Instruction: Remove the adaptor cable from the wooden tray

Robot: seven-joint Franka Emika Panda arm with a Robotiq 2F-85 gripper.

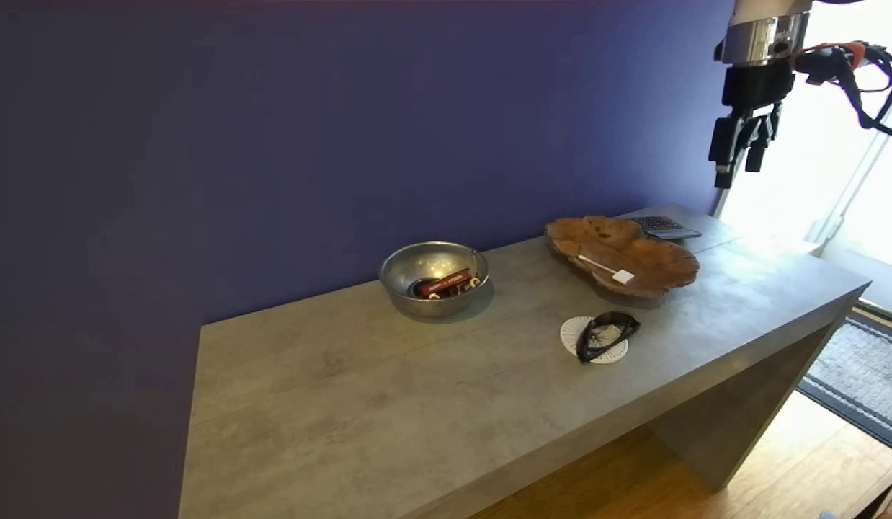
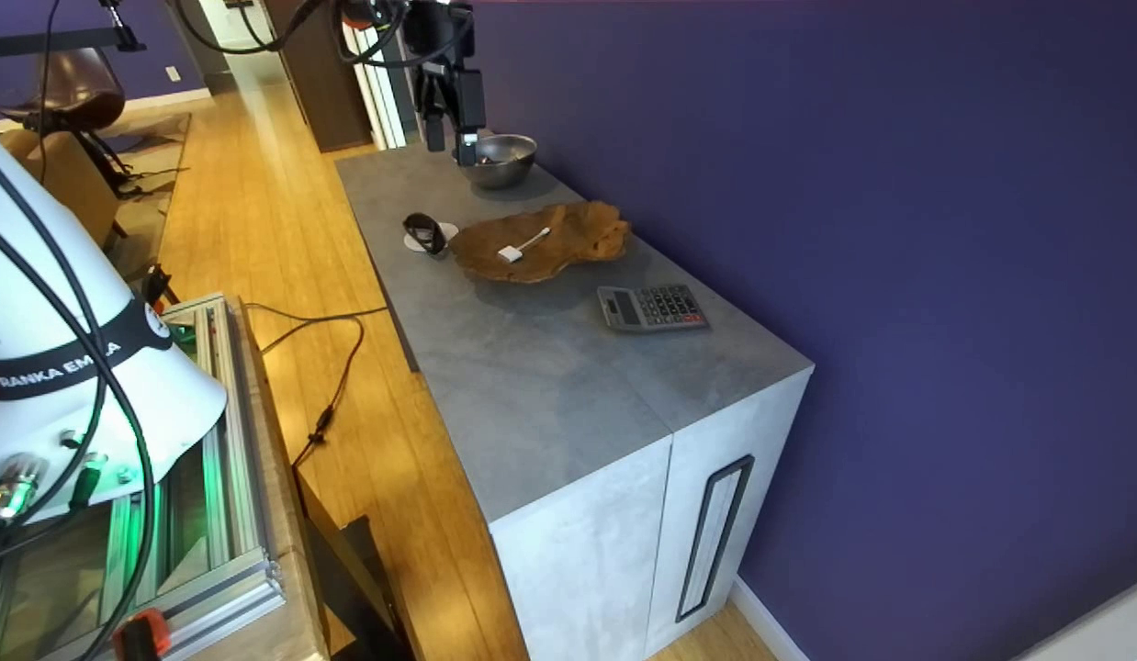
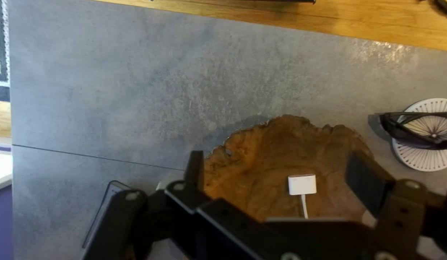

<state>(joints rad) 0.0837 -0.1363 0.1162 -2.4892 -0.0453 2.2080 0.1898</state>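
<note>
The adaptor cable is a short white cable with a flat white block at one end [image 1: 622, 276] [image 2: 511, 253]. It lies inside the brown wooden tray [image 1: 666, 267] [image 2: 587, 240], which has an irregular rim. My gripper [image 1: 739, 171] [image 2: 451, 149] is open and empty, pointing down, well above the table. In the wrist view the adaptor cable [image 3: 302, 184] shows between the open fingers [image 3: 277, 169], far below them. The thin end of the cable is hidden there by the gripper body. The near part of the tray [image 3: 267, 151] is also hidden there.
A shiny metal bowl [image 1: 431, 306] [image 2: 504, 173] with a red-wrapped item stands against the purple wall. Black sunglasses [image 1: 622, 317] [image 3: 400, 131] lie on a white round coaster [image 1: 570, 333] [image 3: 418, 159] beside the tray. A calculator [image 2: 656, 308] [image 1: 662, 226] lies on the tray's other side.
</note>
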